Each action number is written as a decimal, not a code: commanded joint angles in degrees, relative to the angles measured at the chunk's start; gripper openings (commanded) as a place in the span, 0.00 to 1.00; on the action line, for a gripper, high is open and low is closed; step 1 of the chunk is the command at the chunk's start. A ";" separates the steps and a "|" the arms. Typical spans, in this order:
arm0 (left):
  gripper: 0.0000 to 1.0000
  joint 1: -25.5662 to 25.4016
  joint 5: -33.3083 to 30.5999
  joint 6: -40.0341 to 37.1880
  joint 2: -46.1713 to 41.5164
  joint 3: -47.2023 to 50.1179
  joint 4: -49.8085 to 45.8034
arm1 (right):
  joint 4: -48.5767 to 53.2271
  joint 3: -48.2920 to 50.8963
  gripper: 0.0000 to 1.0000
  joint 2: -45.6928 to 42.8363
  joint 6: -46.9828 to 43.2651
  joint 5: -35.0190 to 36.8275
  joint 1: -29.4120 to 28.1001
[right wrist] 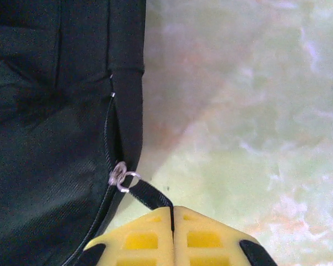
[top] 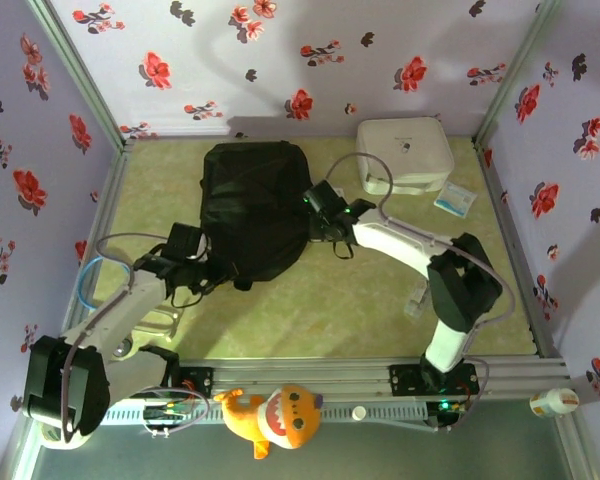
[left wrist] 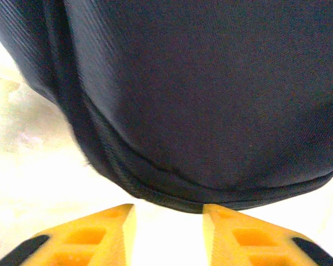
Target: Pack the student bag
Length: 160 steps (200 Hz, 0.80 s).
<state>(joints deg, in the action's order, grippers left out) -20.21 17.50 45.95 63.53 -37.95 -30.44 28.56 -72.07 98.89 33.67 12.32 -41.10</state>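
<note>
The student bag, a large black fabric backpack, lies flat in the middle of the green table. My left gripper is at its lower left edge. In the left wrist view the orange jaws stand open with nothing between them, and the bag's seamed rim lies just past the tips. My right gripper is at the bag's right side. There its yellow jaws are shut on the black zipper pull strap, which hangs from a metal ring on the bag.
A white rounded-square zip case sits at the back right, with a small blue-white packet beside it. A small clear item lies near the right arm. An orange plush toy rests on the front rail. Floral walls enclose the table.
</note>
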 commanded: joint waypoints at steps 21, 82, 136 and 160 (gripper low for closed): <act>0.44 -3.59 -3.60 -8.79 0.06 -10.53 -4.55 | -0.35 10.98 0.00 -7.74 4.88 -2.12 1.35; 0.56 -6.60 -8.23 -16.87 16.26 -27.09 -1.19 | -8.64 12.70 0.66 -13.30 4.85 -3.39 5.62; 0.59 -11.96 -12.88 -25.92 32.70 -43.08 -0.24 | -21.47 9.48 0.76 -4.80 7.98 -20.45 14.31; 0.55 -15.35 -22.12 -30.54 41.62 -54.95 -7.53 | -22.50 5.52 0.73 1.72 8.77 -24.65 16.25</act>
<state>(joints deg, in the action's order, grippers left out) -32.51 4.56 23.16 98.32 -82.98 -31.83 9.78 -62.76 95.26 40.32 -4.80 -26.46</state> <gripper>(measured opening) 0.573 0.746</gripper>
